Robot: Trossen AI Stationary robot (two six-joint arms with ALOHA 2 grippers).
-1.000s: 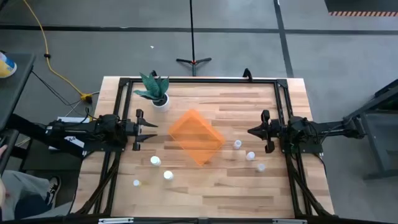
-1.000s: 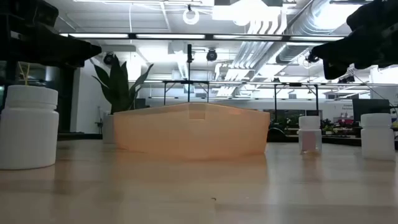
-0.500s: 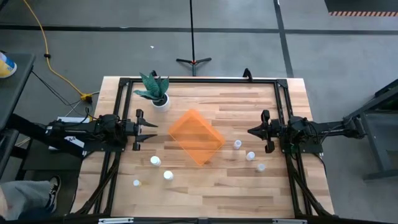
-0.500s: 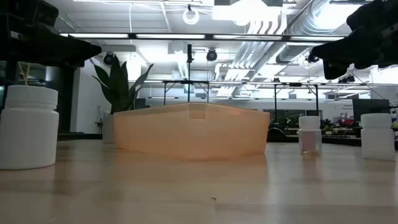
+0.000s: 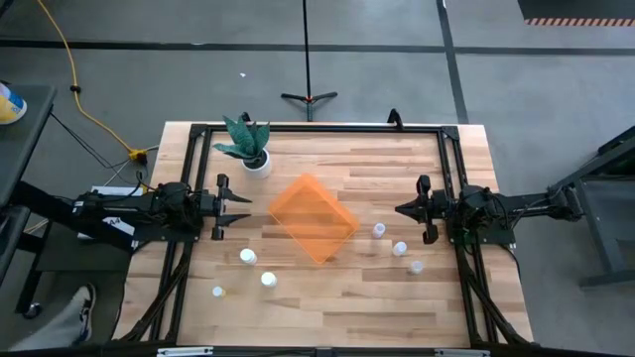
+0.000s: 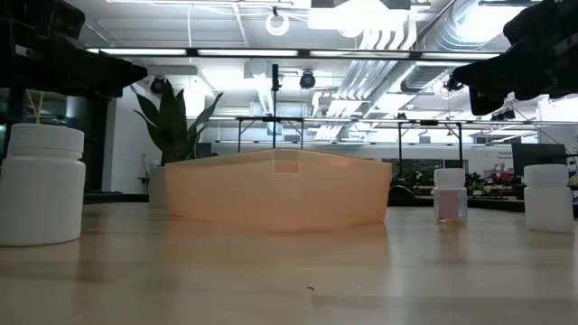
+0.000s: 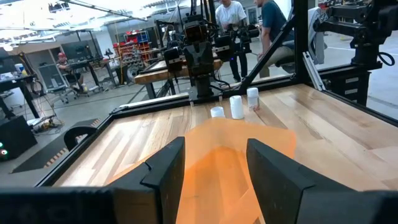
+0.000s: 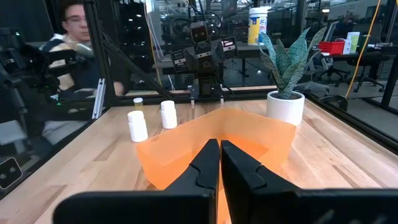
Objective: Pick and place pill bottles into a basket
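Nothing is being carried: the task is sitting at its opening step, with all six pill bottles standing on the tabletop (image 5: 327,297) and none in the orange basket (image 5: 313,218).

The left end effector (image 5: 241,210) is hovering with its fingers spread and empty, the basket just ahead of it. Three pill bottles are standing off to its side, toward the tabletop's front edge: one (image 5: 247,257) nearest, one (image 5: 268,280) beyond it, and one (image 5: 217,292) farthest out.

The right end effector (image 5: 401,210) is waiting with its fingers pressed together on nothing, facing the basket from the opposite side. Its three bottles (image 5: 379,230), (image 5: 400,248) and (image 5: 417,266) are standing close beside it.

A potted plant (image 5: 250,145) is standing clear of the work.

Judging by this, the next move is calling for one arm to swing sideways and descend over its nearest bottle; the right end effector would need to part its fingers first.
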